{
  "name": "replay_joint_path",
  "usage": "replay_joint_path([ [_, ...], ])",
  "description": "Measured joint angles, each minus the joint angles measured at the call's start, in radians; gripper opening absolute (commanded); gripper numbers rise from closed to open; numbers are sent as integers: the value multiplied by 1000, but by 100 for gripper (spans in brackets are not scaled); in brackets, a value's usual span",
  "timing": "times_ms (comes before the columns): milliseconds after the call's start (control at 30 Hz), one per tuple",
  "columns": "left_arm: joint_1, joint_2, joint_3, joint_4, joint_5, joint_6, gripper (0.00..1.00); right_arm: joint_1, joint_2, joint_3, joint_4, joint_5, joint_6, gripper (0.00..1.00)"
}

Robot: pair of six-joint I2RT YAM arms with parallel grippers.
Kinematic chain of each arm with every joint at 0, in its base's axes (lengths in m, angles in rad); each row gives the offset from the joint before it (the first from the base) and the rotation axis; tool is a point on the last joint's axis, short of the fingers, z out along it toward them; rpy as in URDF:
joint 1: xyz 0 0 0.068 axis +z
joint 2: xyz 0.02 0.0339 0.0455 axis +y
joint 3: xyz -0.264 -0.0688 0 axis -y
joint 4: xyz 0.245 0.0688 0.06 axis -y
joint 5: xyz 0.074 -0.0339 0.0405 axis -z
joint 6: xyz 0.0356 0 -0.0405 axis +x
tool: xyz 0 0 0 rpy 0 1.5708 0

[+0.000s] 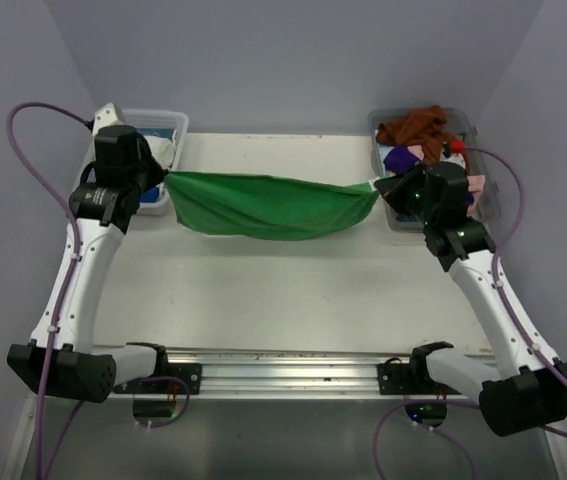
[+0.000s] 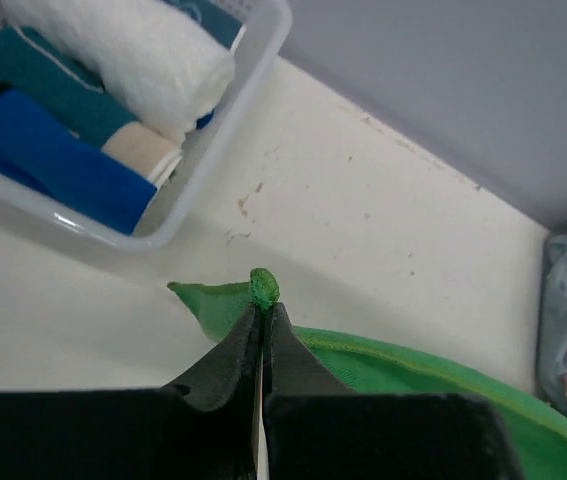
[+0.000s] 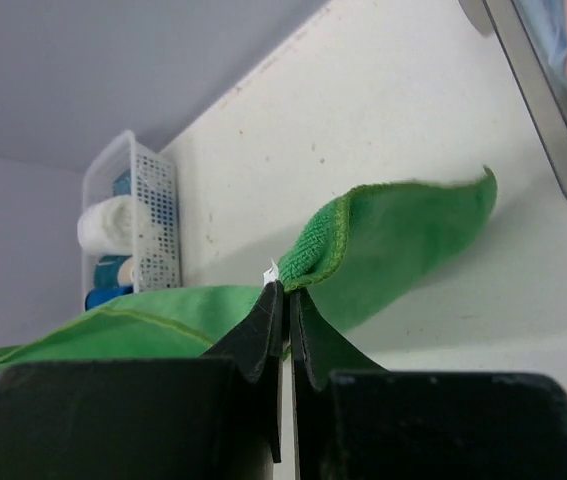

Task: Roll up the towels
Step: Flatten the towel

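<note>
A bright green towel [image 1: 268,205] hangs stretched between my two grippers above the far part of the table. My left gripper [image 1: 161,180] is shut on its left corner, which pokes out past the fingertips in the left wrist view [image 2: 263,287]. My right gripper [image 1: 381,187] is shut on its right corner, seen in the right wrist view [image 3: 313,258]. Rolled white [image 2: 123,55] and blue [image 2: 53,160] towels lie in the white basket [image 1: 168,125]. Rust-brown [image 1: 418,125], purple [image 1: 401,158] and pink [image 1: 476,185] towels lie loose in the clear tub [image 1: 493,200].
The white slotted basket stands at the far left corner, close behind my left gripper. The clear tub stands at the far right corner, beside my right gripper. A metal rail [image 1: 283,365] runs along the near edge between the arm bases.
</note>
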Motion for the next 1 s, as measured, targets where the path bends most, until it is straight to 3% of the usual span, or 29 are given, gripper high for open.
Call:
replay_joint_path([
  [200,10,-118,105,-2,-11,15,0,0,-105,154,-159,71,-115,0],
  [433,10,-309,113,-18,25,28,0,1,-285,228,-334,104,-203,0],
  [667,10,-503,98,-23,91,71,0,1,-480,336,-461,34,-283,0],
  [833,10,-665,93,-35,130,93,0,1,-560,439,-567,-8,-307,0],
  [1000,10,-733,90,-67,142,90,0,1,-605,464,-660,-31,-295,0],
])
